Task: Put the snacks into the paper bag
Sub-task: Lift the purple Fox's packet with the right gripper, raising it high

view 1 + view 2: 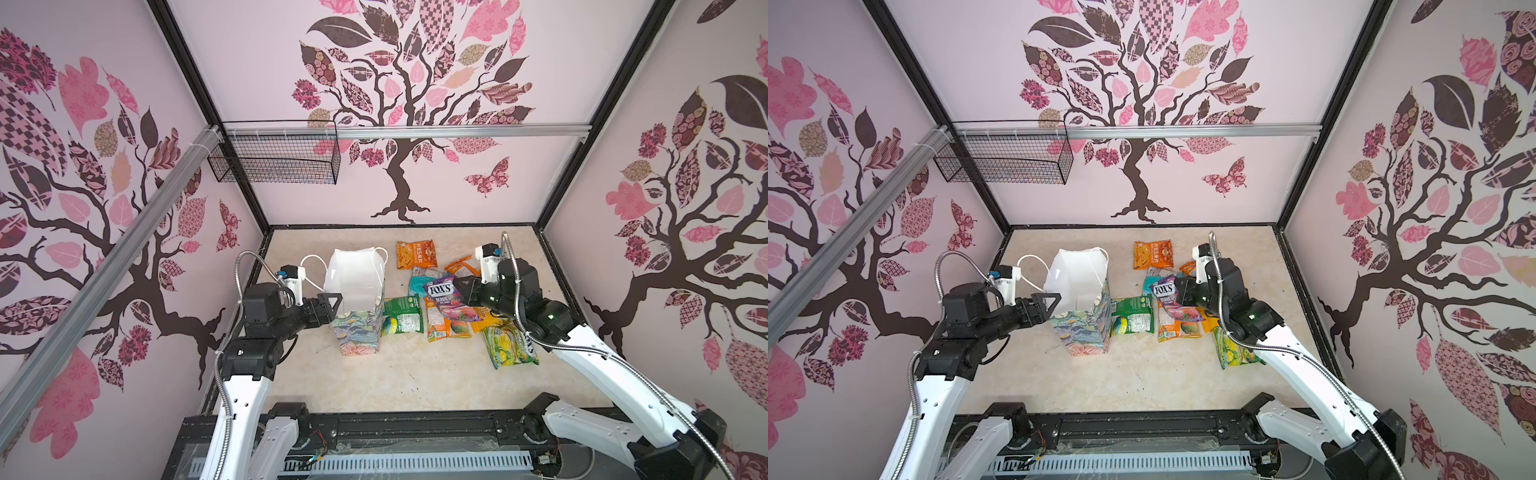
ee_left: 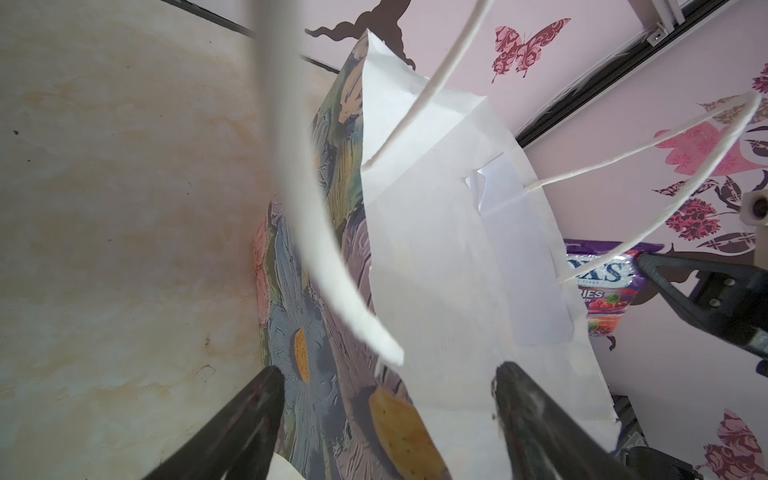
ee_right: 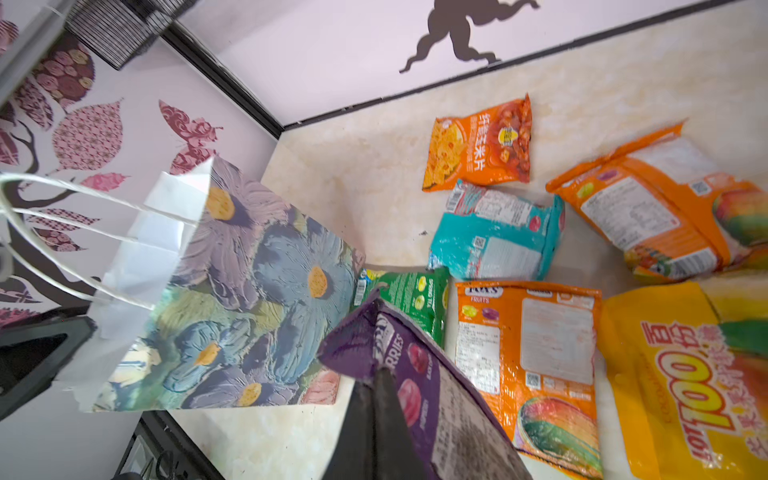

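The paper bag (image 1: 359,307) (image 1: 1079,309) stands upright left of centre, its white mouth open upward. My left gripper (image 1: 332,303) (image 2: 386,374) is open, with the bag's left wall between its fingers (image 2: 523,399). My right gripper (image 1: 459,286) (image 3: 380,374) is shut on the purple FOX'S packet (image 1: 441,294) (image 3: 419,374), held above the pile to the right of the bag. On the floor lie the other snacks: an orange packet (image 1: 417,254), a teal one (image 3: 498,237), a dark green one (image 1: 402,314), an orange fruit one (image 3: 532,353), a yellow one (image 3: 685,374), a yellow-green one (image 1: 510,347).
A black wire-mesh basket (image 1: 276,156) hangs on the rail at the back wall, high up on the left. Another orange packet (image 3: 665,208) lies behind the yellow one. Bare floor (image 1: 395,382) stretches in front of the bag and the snacks.
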`<state>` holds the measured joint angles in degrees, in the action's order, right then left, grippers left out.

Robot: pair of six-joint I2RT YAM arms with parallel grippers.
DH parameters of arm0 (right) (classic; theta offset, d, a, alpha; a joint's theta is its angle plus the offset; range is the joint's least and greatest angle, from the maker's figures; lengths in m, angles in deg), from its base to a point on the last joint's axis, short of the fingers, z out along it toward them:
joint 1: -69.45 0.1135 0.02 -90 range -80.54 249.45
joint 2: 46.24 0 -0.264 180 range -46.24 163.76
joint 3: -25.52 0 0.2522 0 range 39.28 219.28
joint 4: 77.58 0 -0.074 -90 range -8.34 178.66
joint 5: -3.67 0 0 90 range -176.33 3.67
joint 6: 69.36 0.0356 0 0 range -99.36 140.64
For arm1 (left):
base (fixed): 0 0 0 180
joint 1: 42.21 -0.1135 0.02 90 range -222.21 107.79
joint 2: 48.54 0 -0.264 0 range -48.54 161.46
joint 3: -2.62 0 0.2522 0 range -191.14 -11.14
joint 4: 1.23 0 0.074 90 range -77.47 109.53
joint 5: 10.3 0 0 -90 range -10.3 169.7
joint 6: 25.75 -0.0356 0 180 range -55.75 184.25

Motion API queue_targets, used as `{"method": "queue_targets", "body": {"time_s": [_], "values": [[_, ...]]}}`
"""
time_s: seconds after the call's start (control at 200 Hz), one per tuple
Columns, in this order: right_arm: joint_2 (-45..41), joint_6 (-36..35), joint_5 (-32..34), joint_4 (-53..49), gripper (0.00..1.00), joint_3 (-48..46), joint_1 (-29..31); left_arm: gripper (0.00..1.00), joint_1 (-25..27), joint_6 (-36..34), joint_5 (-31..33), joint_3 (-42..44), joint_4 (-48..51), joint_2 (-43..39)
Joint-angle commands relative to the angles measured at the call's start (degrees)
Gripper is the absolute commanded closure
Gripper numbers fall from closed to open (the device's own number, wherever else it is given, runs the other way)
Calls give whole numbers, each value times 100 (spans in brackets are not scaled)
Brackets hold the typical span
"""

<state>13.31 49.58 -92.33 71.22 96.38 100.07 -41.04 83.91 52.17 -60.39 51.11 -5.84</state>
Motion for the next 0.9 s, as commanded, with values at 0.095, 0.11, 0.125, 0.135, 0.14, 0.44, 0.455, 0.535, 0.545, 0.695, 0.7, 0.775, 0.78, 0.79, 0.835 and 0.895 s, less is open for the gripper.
{"method": "queue_targets", "body": {"time_s": [0.095, 0.11, 0.125, 0.135, 0.14, 0.44, 0.455, 0.535, 0.545, 0.695, 0.7, 0.775, 0.78, 0.79, 0.835, 0.895], "values": [[203, -188, 73, 251, 100, 666, -2, 17, 19, -43, -60, 160, -156, -28], [214, -188, 79, 257, 100, 722, -2, 17, 15, -48, -60, 162, -152, -25], [227, -181, 79, 260, 100, 763, 0, 17, 15, -50, -56, 157, -150, -35], [231, -184, 87, 267, 100, 790, -2, 17, 15, -46, -48, 163, -154, -36], [236, -186, 89, 271, 100, 801, -2, 17, 15, -48, -54, 162, -152, -35], [437, 41, 381, 372, 100, 1811, 53, 15, 30, -43, -59, 153, -150, -38], [446, 48, 403, 394, 100, 1843, 66, 15, 25, -49, -55, 165, -151, -41], [544, 3, 571, 498, 100, 2062, 161, 15, 26, -48, -60, 170, -167, -34], [563, -13, 591, 502, 100, 2097, 188, 15, 29, -49, -60, 170, -163, -34], [949, -261, 966, 524, 100, 2785, 558, 15, 26, -59, -60, 170, -166, -50], [964, -273, 972, 523, 100, 2800, 572, 15, 29, -59, -55, 170, -167, -51], [1194, -420, 1116, 537, 100, 3180, 781, 15, 28, -59, -58, 176, -167, -52], [1206, -431, 1130, 538, 100, 3191, 798, 15, 30, -59, -59, 174, -167, -56], [1236, -453, 1165, 539, 100, 3263, 833, 15, 30, -54, -59, 171, -167, -59], [1379, -556, 1320, 530, 100, 3504, 990, 15, 33, -53, -67, 170, -167, -60], [1537, -704, 1513, 575, 100, 3756, 1188, 15, 37, -59, -66, 170, -163, -66]]}}
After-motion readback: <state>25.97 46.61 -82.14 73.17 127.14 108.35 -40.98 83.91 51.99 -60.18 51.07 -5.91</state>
